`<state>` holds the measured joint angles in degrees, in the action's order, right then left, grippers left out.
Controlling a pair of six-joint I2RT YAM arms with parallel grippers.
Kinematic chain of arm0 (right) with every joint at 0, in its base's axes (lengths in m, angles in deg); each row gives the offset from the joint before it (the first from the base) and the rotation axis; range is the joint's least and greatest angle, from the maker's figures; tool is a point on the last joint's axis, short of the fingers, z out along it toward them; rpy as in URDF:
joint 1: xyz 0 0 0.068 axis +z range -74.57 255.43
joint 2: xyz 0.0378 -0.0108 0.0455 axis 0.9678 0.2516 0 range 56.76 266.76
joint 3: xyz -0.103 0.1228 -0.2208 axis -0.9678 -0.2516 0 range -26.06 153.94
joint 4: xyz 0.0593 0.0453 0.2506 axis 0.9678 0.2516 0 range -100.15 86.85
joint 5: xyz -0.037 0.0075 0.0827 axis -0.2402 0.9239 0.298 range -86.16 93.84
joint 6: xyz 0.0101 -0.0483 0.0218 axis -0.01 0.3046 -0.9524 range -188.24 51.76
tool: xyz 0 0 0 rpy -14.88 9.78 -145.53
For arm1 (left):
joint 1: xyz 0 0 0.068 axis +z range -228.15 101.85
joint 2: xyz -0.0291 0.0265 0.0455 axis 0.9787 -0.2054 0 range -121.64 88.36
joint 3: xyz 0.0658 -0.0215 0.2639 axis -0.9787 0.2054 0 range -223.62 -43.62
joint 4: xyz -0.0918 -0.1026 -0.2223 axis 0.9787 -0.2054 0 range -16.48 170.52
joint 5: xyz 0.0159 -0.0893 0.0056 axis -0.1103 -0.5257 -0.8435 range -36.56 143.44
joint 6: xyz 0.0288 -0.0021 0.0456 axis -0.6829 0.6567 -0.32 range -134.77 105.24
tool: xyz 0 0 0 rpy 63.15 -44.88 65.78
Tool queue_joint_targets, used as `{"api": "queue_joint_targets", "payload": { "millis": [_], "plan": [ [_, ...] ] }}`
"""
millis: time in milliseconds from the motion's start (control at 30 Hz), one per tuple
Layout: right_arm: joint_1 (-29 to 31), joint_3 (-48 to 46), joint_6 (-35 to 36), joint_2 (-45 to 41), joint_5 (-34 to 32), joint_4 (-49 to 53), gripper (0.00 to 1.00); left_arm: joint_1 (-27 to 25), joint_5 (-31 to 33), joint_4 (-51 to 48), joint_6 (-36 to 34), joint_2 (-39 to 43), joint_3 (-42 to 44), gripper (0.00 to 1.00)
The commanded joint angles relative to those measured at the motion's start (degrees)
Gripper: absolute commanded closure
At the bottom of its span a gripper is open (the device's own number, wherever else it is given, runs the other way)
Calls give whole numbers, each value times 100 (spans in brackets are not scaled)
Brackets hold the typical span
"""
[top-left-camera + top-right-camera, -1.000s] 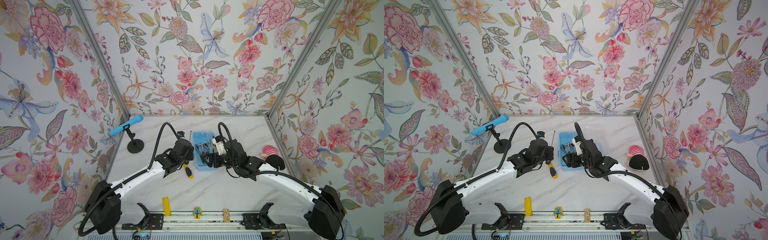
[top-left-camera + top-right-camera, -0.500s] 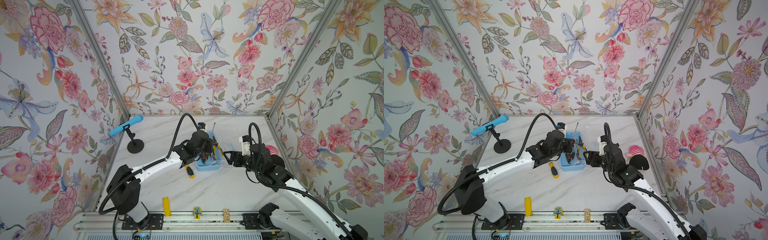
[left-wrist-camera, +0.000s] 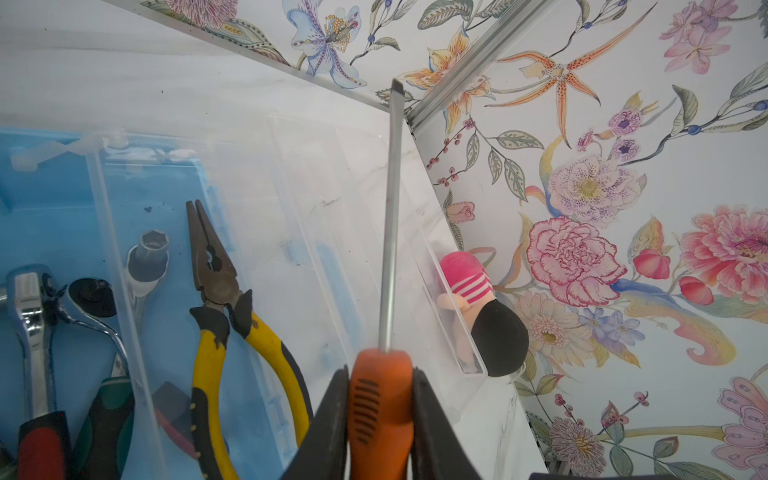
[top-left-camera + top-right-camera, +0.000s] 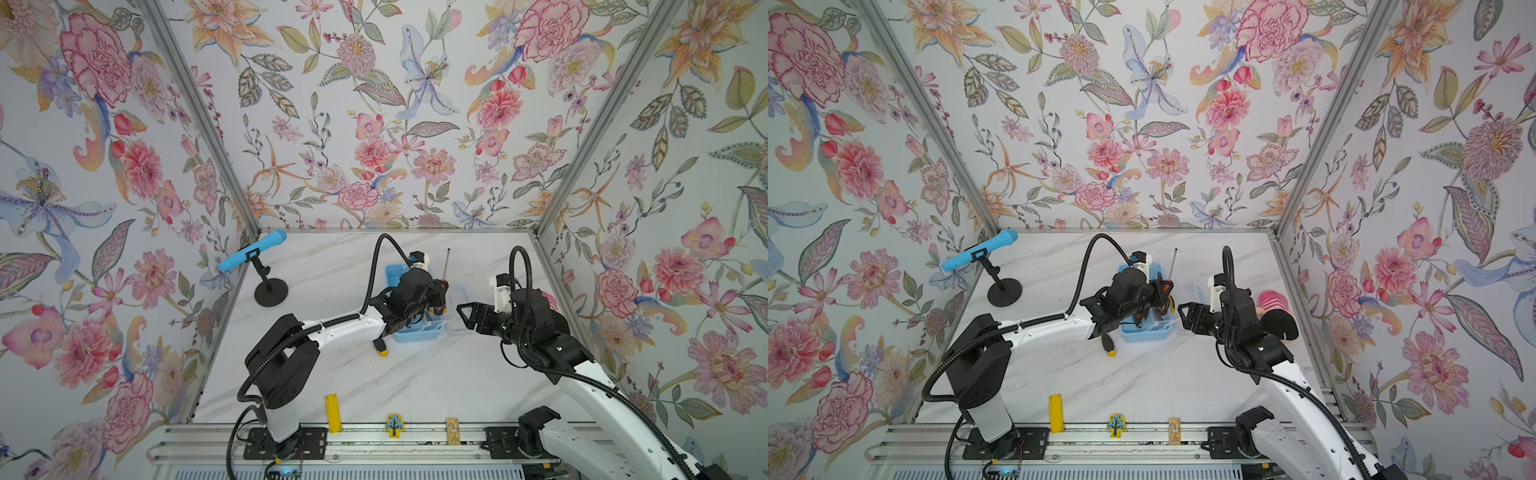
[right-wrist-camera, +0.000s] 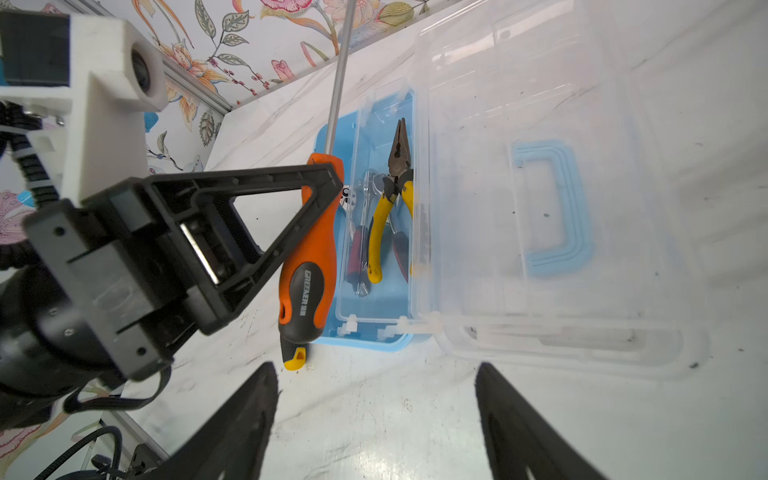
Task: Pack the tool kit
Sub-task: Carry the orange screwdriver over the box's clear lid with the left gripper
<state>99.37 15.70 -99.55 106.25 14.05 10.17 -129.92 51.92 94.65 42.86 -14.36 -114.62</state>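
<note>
Left arm stretched across the table (image 4: 415,386), wrist over the box (image 4: 419,335). My left pincer (image 3: 380,374) is clamped on the orange screwdriver (image 5: 311,249), its shaft pointing at the back wall. Right arm folded, right pincer (image 5: 374,370) aimed at the box, jaws apart, holding nothing.

Count:
- One box, one lid (image 5: 540,83).
- One pliers (image 3: 212,332), yellow grips, lying inside the box.
- Two chrome wrench heads (image 3: 29,299) and one socket end (image 3: 147,253), also inside.
- Two screwdrivers: the one I hold, and a black-and-yellow handle (image 4: 380,348) on the table just beside the box.

The box is light blue, mid-table toward the back. The clear lid lies open, flat on the table to the right.
</note>
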Motion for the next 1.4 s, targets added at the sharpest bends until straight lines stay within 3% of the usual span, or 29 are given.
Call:
{"api": "queue_joint_targets", "payload": {
  "millis": [0,333,567,1367],
  "plan": [
    [-47,-106,48,-78,64,86,24,-60,44,438,274,-100,-23,100],
    [-104,-110,-49,-254,93,110,24,-220,152,1583,1538,-446,-20,100],
    [-239,-122,-26,-458,110,271,24,-233,587,1723,2115,-713,-195,100],
    [-385,-360,-14,-682,297,317,23,-265,659,1603,2286,-1432,-781,100]
  ]
}}
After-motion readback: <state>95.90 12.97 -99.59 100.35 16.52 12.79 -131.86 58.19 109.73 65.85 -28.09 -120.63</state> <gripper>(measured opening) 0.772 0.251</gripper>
